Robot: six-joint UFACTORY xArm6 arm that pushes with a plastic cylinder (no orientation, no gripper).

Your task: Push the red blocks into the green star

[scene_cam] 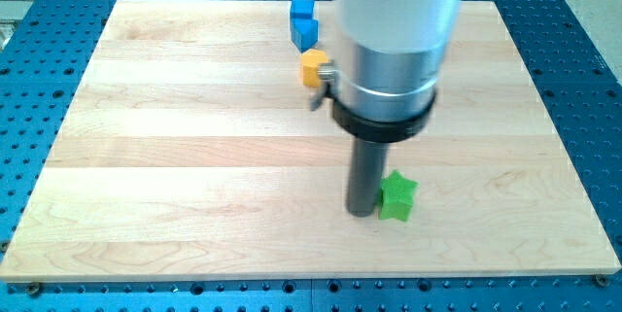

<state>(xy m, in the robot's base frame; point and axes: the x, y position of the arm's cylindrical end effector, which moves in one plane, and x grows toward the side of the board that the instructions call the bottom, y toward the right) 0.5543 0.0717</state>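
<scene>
Board (194, 156): pale wooden top of joined planks, lying on a blue perforated table (583, 88); small fixings sit along its bottom edge.
Arm (394, 40): wide silver-grey cylinder coming down from the view's top, ringed by a black collar; a straight dark rod runs down from the collar.
My tip (362, 213): at the rod's lower end, resting on the board right of centre and toward the view's bottom; no jaws on this rig, so nothing opens, closes or is held.
Green star (397, 197): just beside my tip on the view's right; appears to touch the rod, though contact cannot be confirmed.
Red blocks: none can be seen; whether any lie behind the arm cannot be told.
Blue block (304, 22): near the board's top edge, left of the arm; shape irregular, possibly two pieces together.
Orange block (315, 67): just below the blue block, its right side partly hidden by the arm; well apart from the green star.
</scene>
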